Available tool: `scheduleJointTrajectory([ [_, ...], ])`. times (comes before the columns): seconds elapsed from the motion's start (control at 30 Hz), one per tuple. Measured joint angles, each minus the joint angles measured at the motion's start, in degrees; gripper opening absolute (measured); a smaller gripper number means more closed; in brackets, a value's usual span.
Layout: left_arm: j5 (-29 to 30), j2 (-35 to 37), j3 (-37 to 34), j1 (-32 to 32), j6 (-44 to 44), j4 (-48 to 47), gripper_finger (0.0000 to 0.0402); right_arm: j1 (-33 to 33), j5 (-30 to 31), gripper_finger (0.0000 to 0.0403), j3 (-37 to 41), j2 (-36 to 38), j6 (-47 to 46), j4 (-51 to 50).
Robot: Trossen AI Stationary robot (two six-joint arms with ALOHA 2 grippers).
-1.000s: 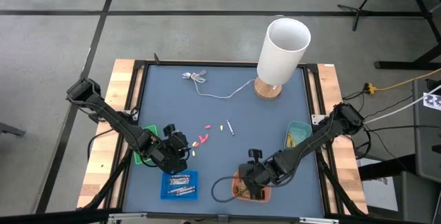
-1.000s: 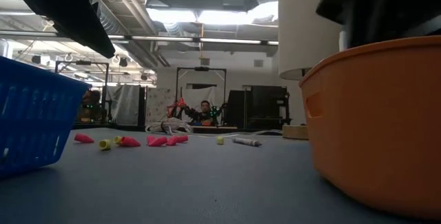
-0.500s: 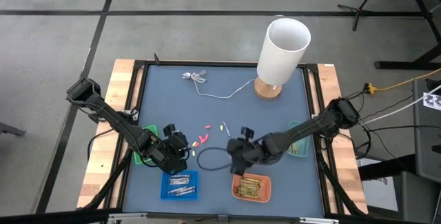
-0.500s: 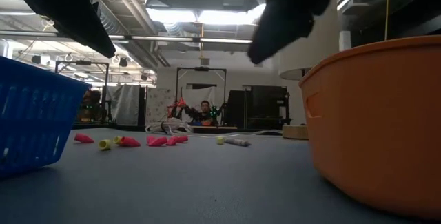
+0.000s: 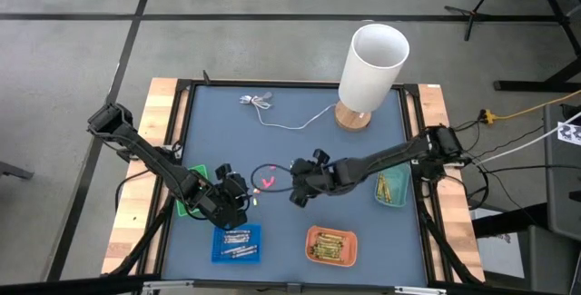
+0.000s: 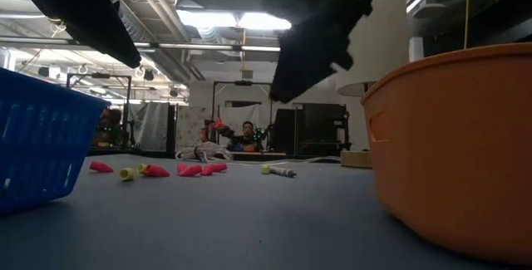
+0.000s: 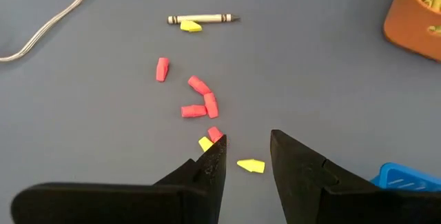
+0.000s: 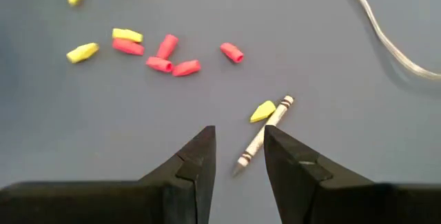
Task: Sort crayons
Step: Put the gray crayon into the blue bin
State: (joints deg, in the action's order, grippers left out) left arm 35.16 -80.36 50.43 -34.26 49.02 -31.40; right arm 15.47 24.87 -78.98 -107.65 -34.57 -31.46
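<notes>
The blue tray point(image 6: 41, 137) and orange tray point(image 6: 453, 145) are cut off at the low view's edges. Left gripper point(image 7: 247, 156) hovers released over loose red and yellow eraser caps point(image 7: 200, 100); right gripper point(image 8: 238, 148), released, hangs above a grey crayon point(image 8: 265, 140) mid-desk point(image 5: 363, 154).

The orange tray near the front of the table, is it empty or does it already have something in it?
Not empty. The high view shows the orange tray holding a layer of thin yellowish sticks.
</notes>
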Motion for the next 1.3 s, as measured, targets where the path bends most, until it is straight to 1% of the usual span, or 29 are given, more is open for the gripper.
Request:
scheduleJointTrajectory([
  [0.07,0.2,0.0,0.0,0.0,-0.1,0.5,0.0098,-1.0,-0.3,0.0120,0.0,-1.3,-0.1,2.0],
  [0.43,0.3,0.0,0.0,0.0,-0.1,1.6,0.0098,-5.8,-0.5,0.0120,0.0,-7.9,-0.1,1.7],
  [0.5,0.2,0.0,0.0,0.0,-0.1,1.5,0.0098,-6.5,-2.0,0.0120,0.0,-8.7,-0.1,1.3],
  [0.63,0.2,0.0,0.0,0.0,-0.1,1.5,0.0098,-7.5,-6.7,0.0120,0.0,-10.0,-0.1,1.4],
  [0.73,0.2,0.0,0.0,0.0,-0.1,1.6,0.0098,-7.7,-7.9,0.0120,0.0,-10.4,-0.1,1.3],
  [1.17,0.2,0.0,0.0,0.0,-0.1,1.5,0.0098,-7.6,-8.1,0.0120,0.0,-10.4,0.3,0.6],
  [1.3,0.2,0.0,0.0,0.0,-0.1,1.5,0.0098,-7.7,-10.2,0.0120,0.0,-10.7,0.3,-0.5],
])
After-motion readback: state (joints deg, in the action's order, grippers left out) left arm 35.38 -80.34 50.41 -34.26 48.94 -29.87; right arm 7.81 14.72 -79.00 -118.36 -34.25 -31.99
